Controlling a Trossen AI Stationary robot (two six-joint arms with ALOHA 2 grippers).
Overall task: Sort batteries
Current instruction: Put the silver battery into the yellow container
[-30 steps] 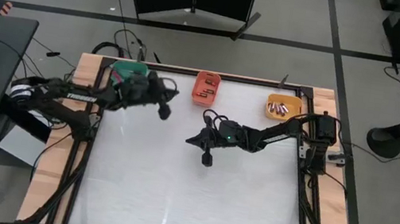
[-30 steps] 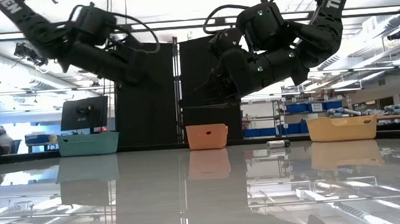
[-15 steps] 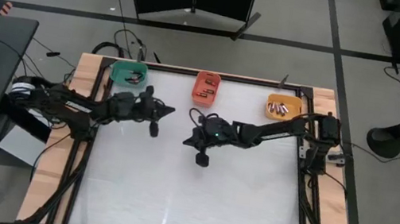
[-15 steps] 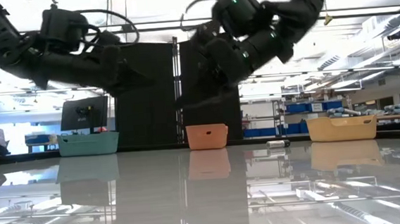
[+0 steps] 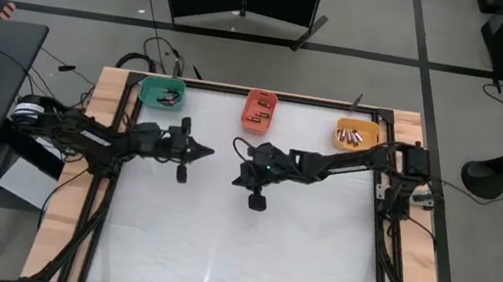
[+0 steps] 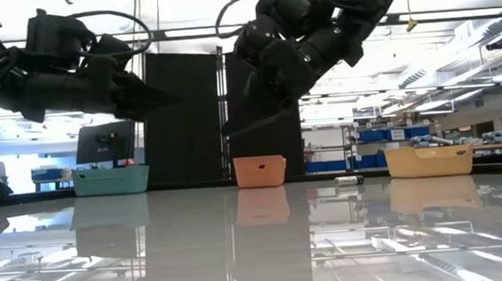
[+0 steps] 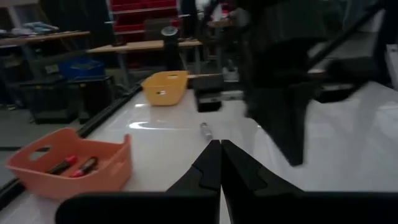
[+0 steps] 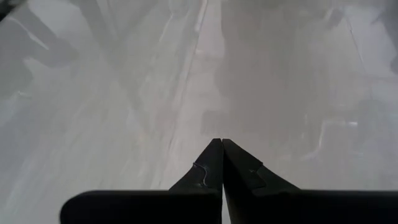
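My left gripper (image 5: pixel 203 150) (image 7: pixel 220 148) is shut and hovers above the table between the teal bin (image 5: pixel 162 93) and the orange bin (image 5: pixel 260 109), pointing toward the table's right. My right gripper (image 5: pixel 238 173) (image 8: pixel 221 145) is shut too, in the air just near of the orange bin, slanting down. One small battery (image 6: pixel 349 180) (image 7: pixel 205 129) lies on its side on the table between the orange bin and the yellow bin (image 5: pixel 356 134). More batteries lie in the orange bin (image 7: pixel 74 166) and the yellow bin (image 5: pixel 353 136).
The three bins stand in a row along the table's far edge. The two arms' wrists are close to each other over the far middle of the table. The white tabletop (image 5: pixel 234 250) stretches toward the near edge. A dark frame (image 5: pixel 387 244) borders the table.
My left arm has drawn back from over the teal bin toward the near edge. My right arm has barely moved.
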